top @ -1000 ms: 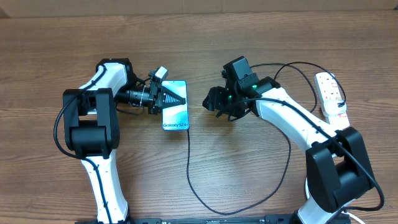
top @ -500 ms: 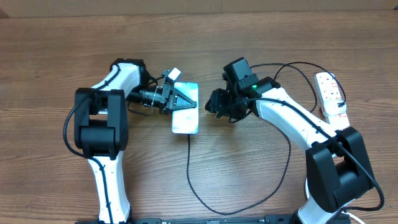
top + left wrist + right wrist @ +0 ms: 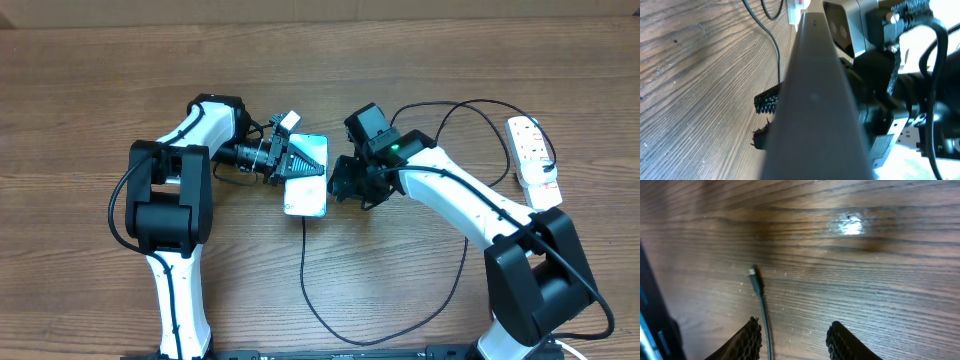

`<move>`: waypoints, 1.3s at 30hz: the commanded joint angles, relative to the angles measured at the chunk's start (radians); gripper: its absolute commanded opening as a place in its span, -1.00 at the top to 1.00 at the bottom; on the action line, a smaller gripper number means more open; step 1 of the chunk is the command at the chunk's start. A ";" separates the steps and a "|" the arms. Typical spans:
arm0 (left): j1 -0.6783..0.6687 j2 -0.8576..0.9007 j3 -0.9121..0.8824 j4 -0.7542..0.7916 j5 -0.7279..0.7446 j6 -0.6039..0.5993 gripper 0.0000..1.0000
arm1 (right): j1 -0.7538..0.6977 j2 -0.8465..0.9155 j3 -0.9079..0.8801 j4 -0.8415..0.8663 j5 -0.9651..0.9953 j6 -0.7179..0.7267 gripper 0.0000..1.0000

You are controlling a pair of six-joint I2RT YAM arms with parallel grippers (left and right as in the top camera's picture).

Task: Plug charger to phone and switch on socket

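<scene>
1. The phone (image 3: pixel 306 195) is held up over the middle of the counter (image 3: pixel 80 90), slightly closer to the far edge, with its lit screen facing up.
2. The left jaws reach in from the left-edge side and are clamped on the phone's far half. Their dark fingers (image 3: pixel 300 160) cover that part of the screen.
3. In the left wrist view the phone (image 3: pixel 815 100) shows edge-on as a grey bar running straight down the middle of the grip.
4. The right jaws sit just beside the phone's right side, low over the wood. They are apart and hold nothing, and both ridged fingers (image 3: pixel 747 340) are clear to see.
5. The cable (image 3: pixel 303 270) runs from the phone's near end towards the near edge, then swings in a wide loop back up towards the right edge.
6. The plug tip (image 3: pixel 753 272) lies bare on the wood, just ahead of the right fingers and near the phone.
7. The power strip (image 3: pixel 532 150) lies along the right edge, up towards the far right corner and well apart from the phone.
</scene>
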 commanded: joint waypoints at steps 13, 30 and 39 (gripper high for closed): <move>0.023 -0.030 -0.001 0.141 0.045 -0.293 0.92 | 0.167 0.025 -0.003 0.031 0.294 0.199 0.22; 0.070 -0.030 -0.001 0.175 0.009 -0.301 0.92 | 0.176 0.177 -0.003 0.087 0.286 0.229 0.23; 0.071 -0.030 -0.001 0.176 0.002 -0.323 0.91 | 0.176 0.249 -0.003 0.165 0.278 0.228 0.38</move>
